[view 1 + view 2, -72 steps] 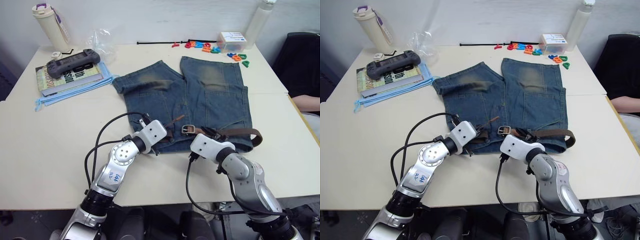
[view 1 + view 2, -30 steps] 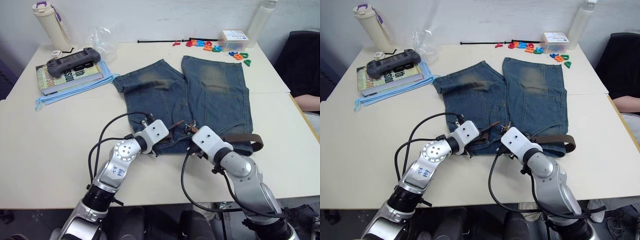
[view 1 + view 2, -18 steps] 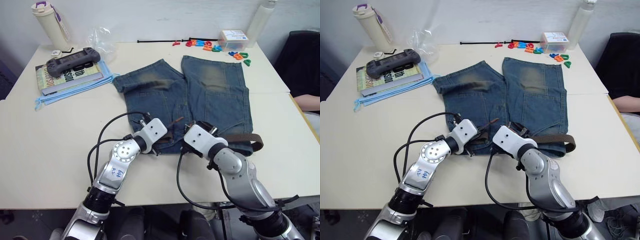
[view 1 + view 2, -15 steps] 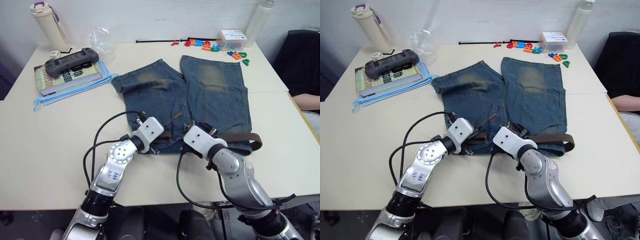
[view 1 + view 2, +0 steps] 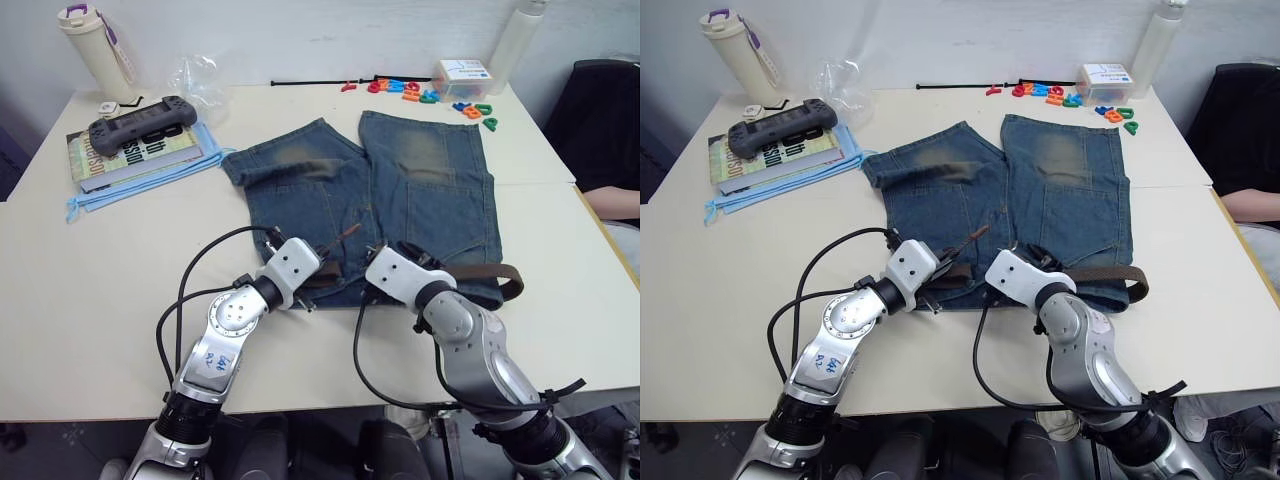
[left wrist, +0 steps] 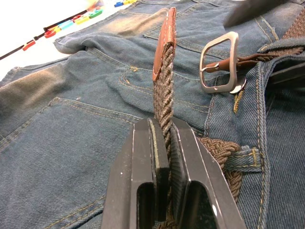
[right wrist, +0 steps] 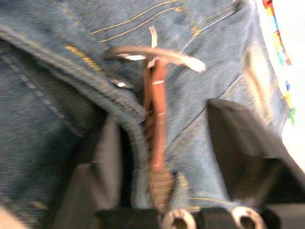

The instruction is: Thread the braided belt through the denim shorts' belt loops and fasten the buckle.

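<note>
Gripping braided belt — left hand, buckle beside

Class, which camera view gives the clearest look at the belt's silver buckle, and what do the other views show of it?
The left wrist view: the buckle faces the camera, frame and prong plain, lying on the denim shorts. The right wrist view shows it edge-on and blurred between open fingers. In the eye views the grippers mostly hide it.

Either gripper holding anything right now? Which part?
Left gripper pinches the braided belt just below its tan tip. Right gripper is open, straddling the strap behind the buckle.
</note>
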